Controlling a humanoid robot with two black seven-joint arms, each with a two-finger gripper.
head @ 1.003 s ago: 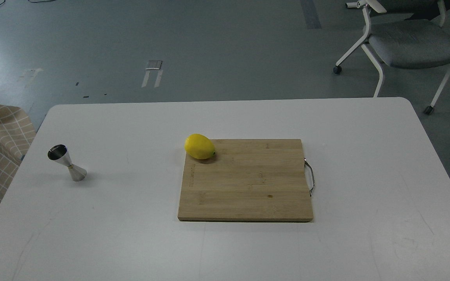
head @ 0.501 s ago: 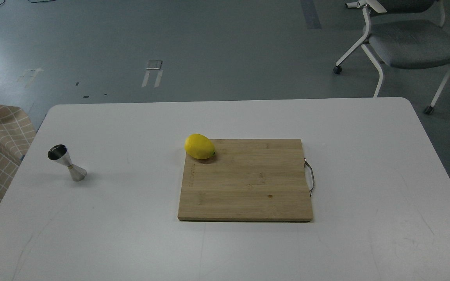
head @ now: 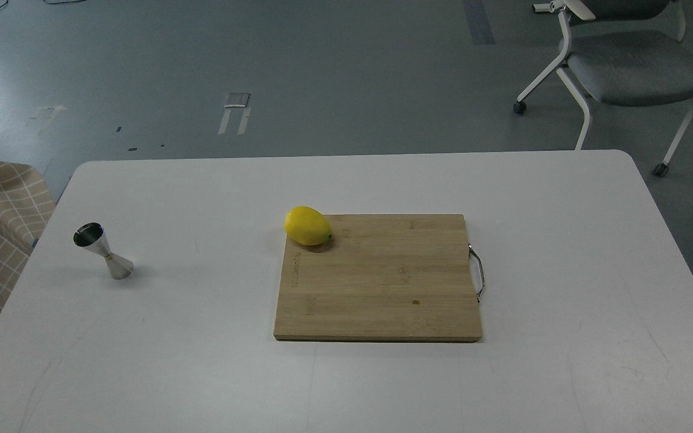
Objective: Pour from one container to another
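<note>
Steel jigger (head: 103,251) upright at worktop (head: 563,240) left, cutting board (head: 382,282) central, lemon (head: 307,226) on its far-left corner, wide bare gap between.

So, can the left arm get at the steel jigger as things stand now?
Probably yes. The jigger stands upright and alone on the left part of the table, well apart from the cutting board and the lemon. No arm or claw is in view, so its start is unknown.

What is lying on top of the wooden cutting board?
Only a yellow lemon lies on the cutting board, at its far left corner. What is under the board is hidden.
</note>
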